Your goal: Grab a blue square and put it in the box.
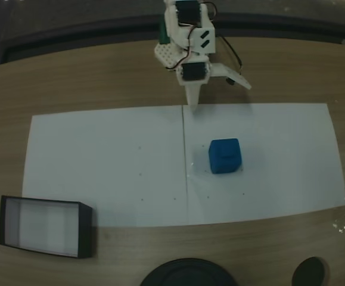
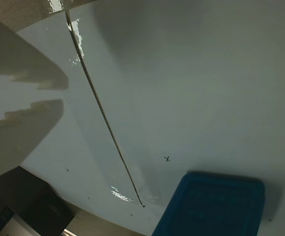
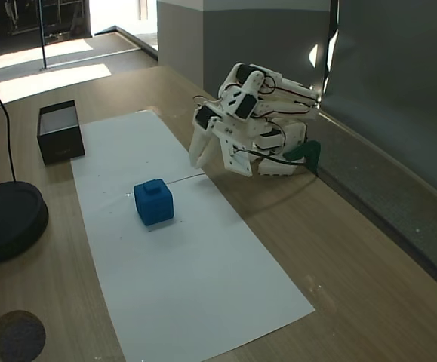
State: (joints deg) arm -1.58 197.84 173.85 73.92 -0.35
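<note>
While the arm sits folded back near its base, the gripper hangs with its jaws closed and nothing between them, the fingers pointing down at the far edge of the paper. The cube rests on the paper, apart from the gripper; in a fixed view it lies at about five o'clock from the down-pointing fingertip. The box stands well apart over the paper's corner at about eight o'clock from the cube in that view.

I'd say the reach has not begun, so the step in hand is the approach. The next move calls for stretching forward and down over the cube, jaws opened wide enough to straddle it.

There is open paper all round the cube. A round black base and a small dark disc sit by the near table edge, away from the likely path to the box.
</note>
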